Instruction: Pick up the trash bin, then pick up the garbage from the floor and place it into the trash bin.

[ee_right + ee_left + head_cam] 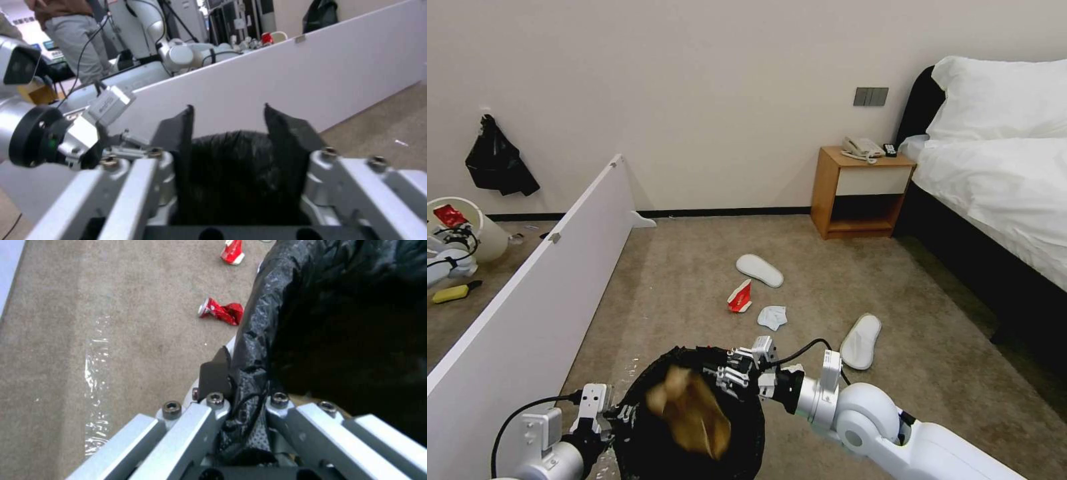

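The trash bin (pixel 647 427), lined with a glossy black bag, hangs at the bottom centre. My left gripper (pixel 617 415) is shut on its rim (pixel 249 350); one dark finger (pixel 216 371) presses the outside. My right gripper (pixel 725 373) stands open over the far rim, with only black bag (pixel 231 166) showing between its fingers (pixel 180 133). A crumpled brown paper bag (pixel 690 410) falls, blurred, into the bin. On the carpet are a red-and-white carton (pixel 740 297), a white tissue (pixel 772 317), two white slippers (pixel 759 270) (pixel 861 341) and a crushed red can (pixel 221 310).
A long white partition board (pixel 540 300) runs along my left. Beyond it stand a cream bucket (pixel 474 227) and another robot arm. A wooden nightstand (pixel 860 193) and the bed (pixel 1000 187) are at the far right. Clear plastic film (pixel 95 383) lies on the carpet.
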Robot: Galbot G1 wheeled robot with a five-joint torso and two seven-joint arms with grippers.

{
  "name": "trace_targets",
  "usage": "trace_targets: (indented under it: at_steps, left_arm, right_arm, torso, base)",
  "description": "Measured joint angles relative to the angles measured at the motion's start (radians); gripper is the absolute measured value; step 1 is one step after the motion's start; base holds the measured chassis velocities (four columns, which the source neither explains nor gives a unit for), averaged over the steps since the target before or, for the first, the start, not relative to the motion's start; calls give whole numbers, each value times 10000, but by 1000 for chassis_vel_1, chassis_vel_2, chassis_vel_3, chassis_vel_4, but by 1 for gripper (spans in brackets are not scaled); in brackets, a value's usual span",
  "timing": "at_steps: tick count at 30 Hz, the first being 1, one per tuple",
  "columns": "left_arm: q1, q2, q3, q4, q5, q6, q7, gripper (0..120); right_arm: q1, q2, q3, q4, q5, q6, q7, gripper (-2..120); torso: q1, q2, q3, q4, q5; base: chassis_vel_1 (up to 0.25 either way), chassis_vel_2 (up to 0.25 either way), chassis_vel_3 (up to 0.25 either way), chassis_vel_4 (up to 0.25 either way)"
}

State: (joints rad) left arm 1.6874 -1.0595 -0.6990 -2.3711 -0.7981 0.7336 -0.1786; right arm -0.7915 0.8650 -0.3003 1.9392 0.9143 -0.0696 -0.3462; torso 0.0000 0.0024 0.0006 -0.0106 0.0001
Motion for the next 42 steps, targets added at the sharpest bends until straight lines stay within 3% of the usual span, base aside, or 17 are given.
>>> trace_targets:
  at_steps: [5, 7, 8, 14, 19, 21, 22, 24, 30, 34, 35, 37, 38, 40, 42]
  left_arm:
    - [21, -53, -9, 0, 14, 8, -18, 3]
    - [23, -56, -11, 0, 16, 8, -18, 3]
    - [67, -154, -178, -4, 44, 10, -33, 3]
    - [214, -484, -810, -58, 313, -23, -28, 3]
    - [297, -605, -1164, -55, 642, -70, -32, 3]
    - [304, -638, -1313, -21, 760, -104, -40, 3]
    - [304, -638, -1313, -21, 760, -104, -40, 3]
    - [353, -691, -1456, -27, 817, -145, -38, 3]
    - [488, -785, -1508, -105, 873, -160, 19, 3]
    - [514, -806, -1519, -114, 931, -168, 66, 3]
    - [511, -806, -1525, -135, 932, -169, 71, 3]
    - [525, -820, -1527, -186, 938, -170, 77, 3]
    - [525, -820, -1527, -186, 938, -170, 77, 3]
    - [571, -878, -1521, -225, 976, -170, 77, 3]
    - [584, -890, -1519, -235, 988, -171, 77, 3]
  right_arm:
    - [-296, 120, 384, 80, -86, 238, 73, 67]
    - [-319, 135, 419, 79, -91, 271, 75, 68]
    - [-672, 493, 1165, -47, -113, 548, 421, 79]
    - [-1555, 1162, 3297, -533, -101, -51, 1762, 98]
    - [-2137, 1119, 4210, -886, -264, -677, 2516, 100]
    - [-2368, 1128, 4731, -999, -506, -1649, 3313, 100]
    - [-2368, 1128, 4731, -999, -506, -1649, 3313, 100]
    - [-2551, 1312, 5424, -1088, -561, -3084, 3877, 100]
    - [-2747, 1352, 5721, -1571, -1115, -3551, 3469, 100]
    - [-2902, 878, 5400, -2429, -2211, -2869, 2292, 100]
    - [-2910, 672, 5168, -2766, -2410, -2472, 1746, 100]
    - [-2638, 411, 4451, -3763, -3428, -796, 475, 100]
    - [-2638, 411, 4451, -3763, -3428, -796, 475, 100]
    - [-1943, 413, 3724, -4919, -4947, 929, -1034, 100]
    - [-1804, 429, 3613, -5077, -5215, 1097, -1235, 100]
  torso:
    - [0, 0, 0, -3, 0]
    - [0, 0, 0, -3, -1]
    - [0, 0, 0, -1, 1]
    - [0, 0, 0, -2, 0]
    - [0, 0, -1, -3, 2]
    - [0, 0, 0, -3, -1]
    - [0, 0, 0, -3, -1]
    - [0, 0, 0, -3, 1]
    - [0, 0, 0, 1, 2]
    - [0, 0, 0, -3, 1]
    - [0, 0, 0, -4, 1]
    - [0, 0, 0, -7, -1]
    - [0, 0, 0, -7, -1]
    - [0, -1, 1, -3, 4]
    - [0, 0, 1, -2, 4]
  base:
    - [0, 0, 0, 0]
    - [0, 0, 0, 0]
    - [0, 0, 0, 0]
    - [0, 0, 0, 0]
    - [0, 0, 0, 0]
    - [0, 0, 0, 0]
    - [0, 0, 0, 0]
    - [0, 0, 0, 0]
    - [0, 0, 0, 0]
    - [0, 0, 0, 0]
    - [0, 0, 0, 0]
    - [0, 0, 0, 0]
    - [0, 0, 0, 0]
    - [0, 0, 0, 0]
    - [0, 0, 0, 0]
